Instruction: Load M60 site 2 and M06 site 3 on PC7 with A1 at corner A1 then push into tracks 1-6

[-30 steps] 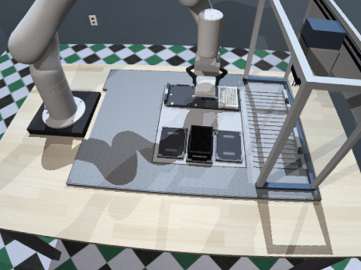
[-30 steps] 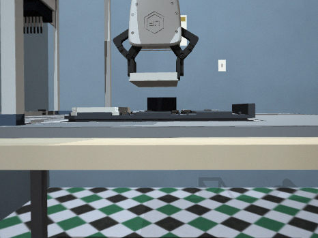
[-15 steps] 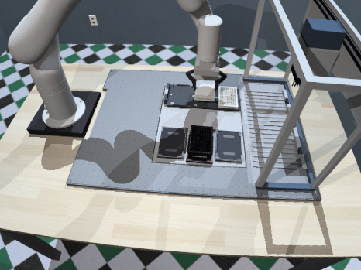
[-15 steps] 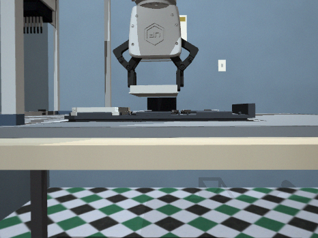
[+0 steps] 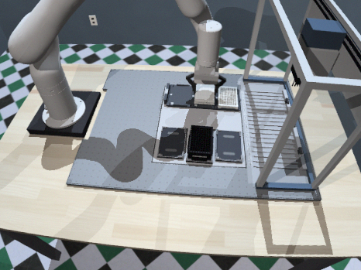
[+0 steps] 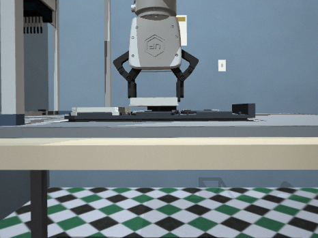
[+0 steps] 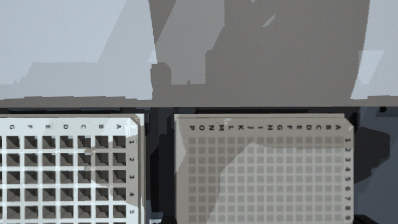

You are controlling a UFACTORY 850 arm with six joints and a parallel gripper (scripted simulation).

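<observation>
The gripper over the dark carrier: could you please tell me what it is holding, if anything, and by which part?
The gripper is shut on the flat pale 384-well plate, its two black fingers clamping the plate's opposite side edges just above the dark carrier.

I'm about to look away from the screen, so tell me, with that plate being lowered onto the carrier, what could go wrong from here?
1. The end effector holds the 384-well plate just above the carrier, not yet seated. Letting go now could leave it tilted on the locators.
2. The 96-well plate sits close beside it on the next site, so a sideways drift could bump it.
3. The carrier lies loose; pressing down off-centre might shift it.
</observation>
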